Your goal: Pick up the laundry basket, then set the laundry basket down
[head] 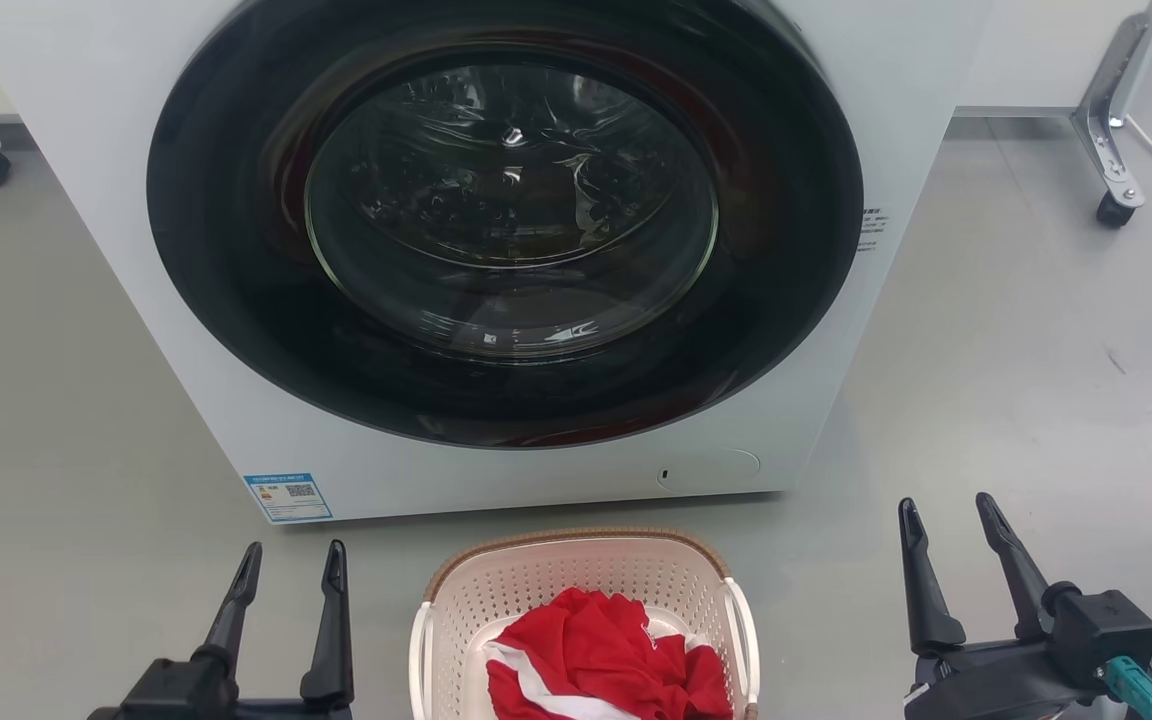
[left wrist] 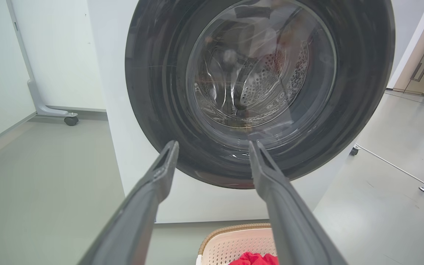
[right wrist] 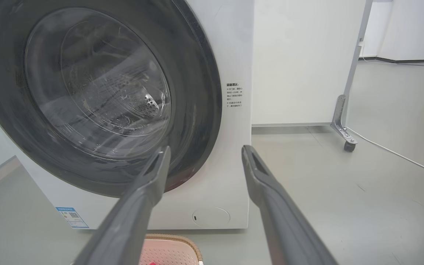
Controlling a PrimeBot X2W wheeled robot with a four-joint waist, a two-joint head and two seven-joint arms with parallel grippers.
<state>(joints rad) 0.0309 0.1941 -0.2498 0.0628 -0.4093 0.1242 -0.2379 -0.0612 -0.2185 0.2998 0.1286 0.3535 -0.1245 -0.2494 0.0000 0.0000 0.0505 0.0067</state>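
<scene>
1 cream-white perforated plastic laundry basket point(head: 536, 590), rounded-rect., brown woven-look rim, 2 white side handles, sits on smooth grey floor point(head: 1016, 380) at 6 o'clock in head view, just in front of 1 white washer point(head: 511, 240) w/ round black glass door. Inside it: crumpled red cloth point(head: 606, 655) w/ white stripe. At 7 o'clock the left hand point(head: 295, 548), at 5 the right hand point(head: 945, 500): 2 dark fingers each, spread apart, holding nothing, clear of basket. Blue-edged QR sticker point(head: 288, 497) at washer's 7 o'clock corner; text too small to read.

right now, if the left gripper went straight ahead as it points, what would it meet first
Likely the washer door, low on its glass; how far the left gripper is from it is unclear.
</scene>
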